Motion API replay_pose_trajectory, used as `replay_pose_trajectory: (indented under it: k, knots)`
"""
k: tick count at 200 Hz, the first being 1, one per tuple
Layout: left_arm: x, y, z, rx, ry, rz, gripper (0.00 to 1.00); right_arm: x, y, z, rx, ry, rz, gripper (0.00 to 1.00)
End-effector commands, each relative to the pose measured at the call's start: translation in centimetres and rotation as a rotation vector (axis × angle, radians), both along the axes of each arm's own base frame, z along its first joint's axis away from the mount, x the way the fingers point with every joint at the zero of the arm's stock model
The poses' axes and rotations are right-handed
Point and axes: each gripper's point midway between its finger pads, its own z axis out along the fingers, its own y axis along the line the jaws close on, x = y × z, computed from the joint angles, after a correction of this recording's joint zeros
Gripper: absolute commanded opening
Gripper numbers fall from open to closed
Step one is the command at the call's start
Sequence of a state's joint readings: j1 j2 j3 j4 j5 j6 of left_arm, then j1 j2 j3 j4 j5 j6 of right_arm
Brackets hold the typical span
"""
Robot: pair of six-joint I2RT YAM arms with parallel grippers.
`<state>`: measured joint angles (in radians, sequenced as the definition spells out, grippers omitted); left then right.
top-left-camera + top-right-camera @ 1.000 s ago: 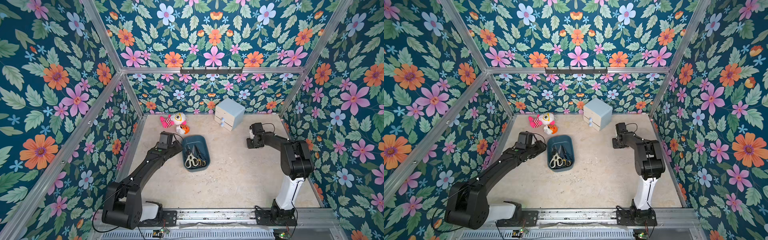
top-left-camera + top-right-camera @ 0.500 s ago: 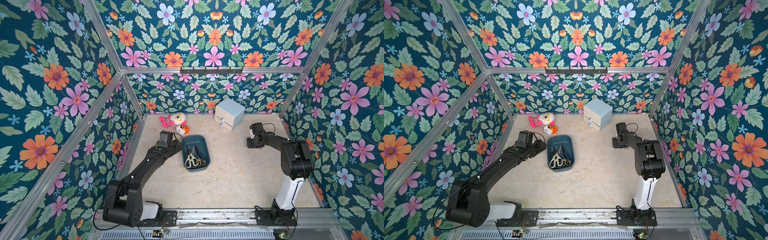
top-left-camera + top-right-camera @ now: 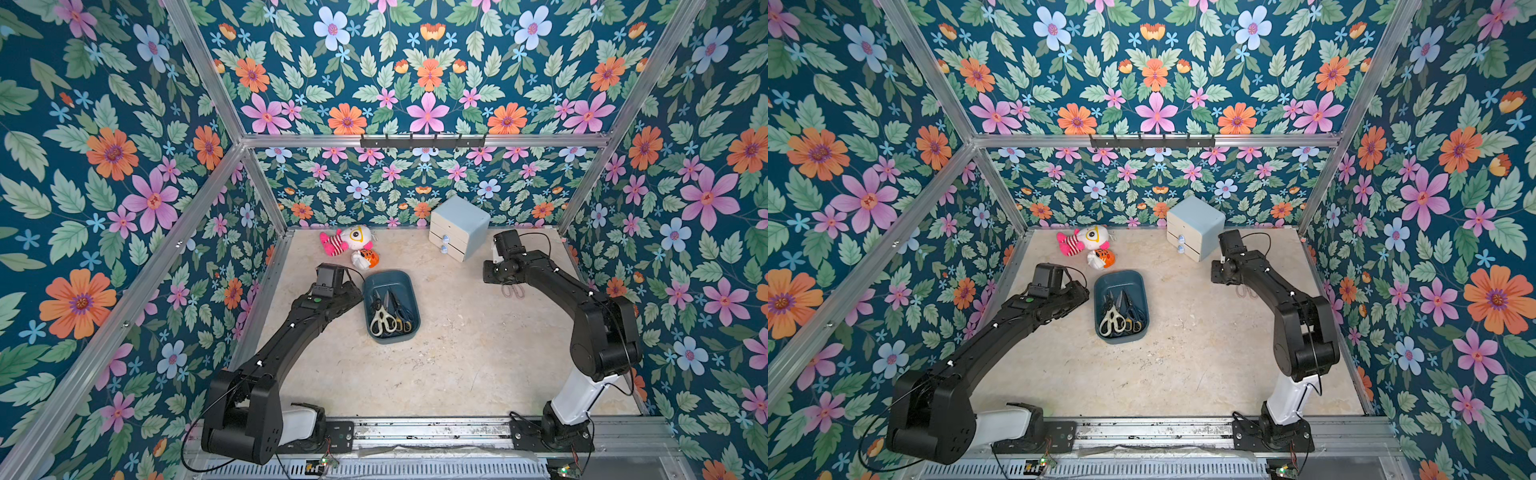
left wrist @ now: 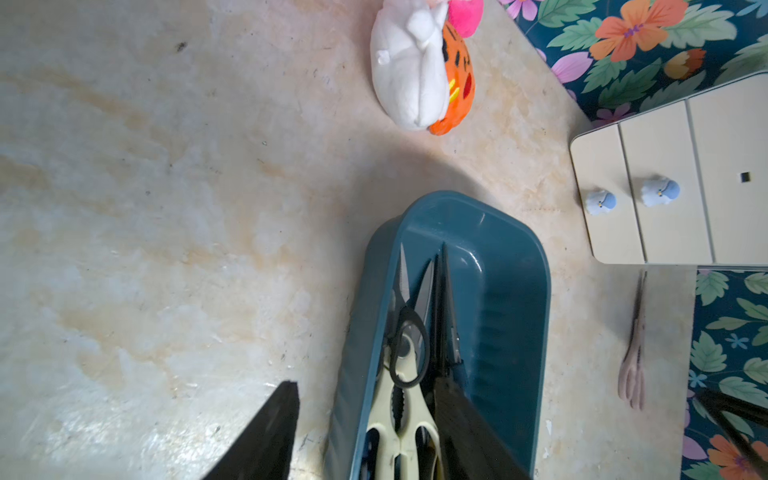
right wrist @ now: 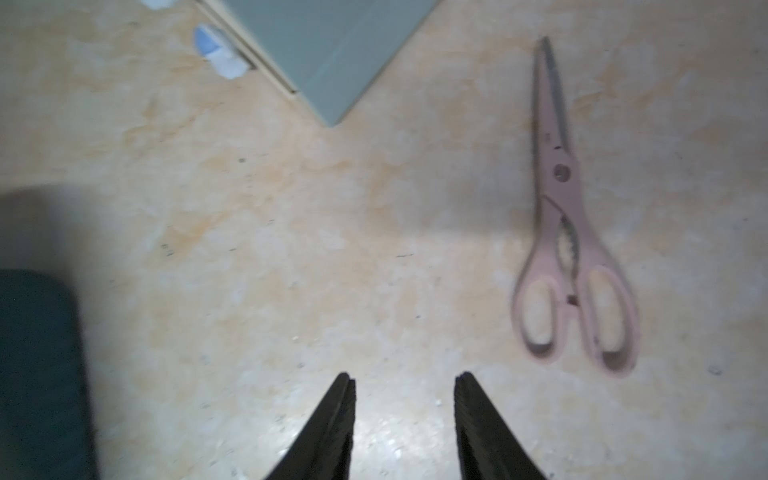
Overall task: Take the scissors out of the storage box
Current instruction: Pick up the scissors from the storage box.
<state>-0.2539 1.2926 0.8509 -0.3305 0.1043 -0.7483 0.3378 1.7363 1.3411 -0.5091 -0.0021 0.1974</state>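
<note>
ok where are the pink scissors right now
In a top view the pink scissors lie flat on the table at the right, outside the storage box, near the drawer cube.

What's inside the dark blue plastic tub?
Scissors, piled together in the dark teal plastic tub: a cream-handled pair on top, with black-handled pairs beside it. Whatever lies under the pile is covered, so they cannot be counted.

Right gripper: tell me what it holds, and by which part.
Nothing. The right gripper has its fingers apart over bare table; the pale pink scissors lie flat beside it, untouched.
</note>
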Motion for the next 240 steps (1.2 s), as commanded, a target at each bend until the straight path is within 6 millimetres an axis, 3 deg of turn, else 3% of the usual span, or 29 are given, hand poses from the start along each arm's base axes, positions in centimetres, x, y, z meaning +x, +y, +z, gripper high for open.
replay_pose_trajectory:
  k: [1,58,80,113,156,180,207,240]
  knots:
    - [-0.6,0.1,-0.8,0.004,0.020,-0.030,0.58,-2.2,4.7,1.6,0.150,0.018,-0.019,0.44]
    - [-2.3,-0.1,-2.1,-0.047,0.041,-0.089,0.59,-9.0,17.4,5.0,0.326,0.027,0.081,0.41]
    - [-3.0,-0.6,-2.6,-0.074,0.051,-0.127,0.59,-11.7,20.7,4.4,0.359,0.068,0.120,0.41]
    - [-3.9,-1.2,-3.3,-0.097,0.063,-0.178,0.59,-14.7,24.1,2.5,0.372,0.116,0.163,0.41]
    - [-4.6,-1.5,-3.5,-0.113,0.062,-0.200,0.60,-15.5,26.0,-0.4,0.331,0.171,0.166,0.36]
    - [-4.4,-1.0,-3.4,-0.081,0.049,-0.191,0.60,-14.6,26.2,-1.5,0.289,0.162,0.158,0.34]
    - [-4.7,-0.5,-3.6,-0.066,0.053,-0.172,0.60,-14.7,26.5,-3.5,0.234,0.205,0.169,0.31]
    - [-5.3,0.1,-4.2,-0.048,0.059,-0.150,0.60,-14.7,26.3,-4.7,0.205,0.212,0.167,0.31]
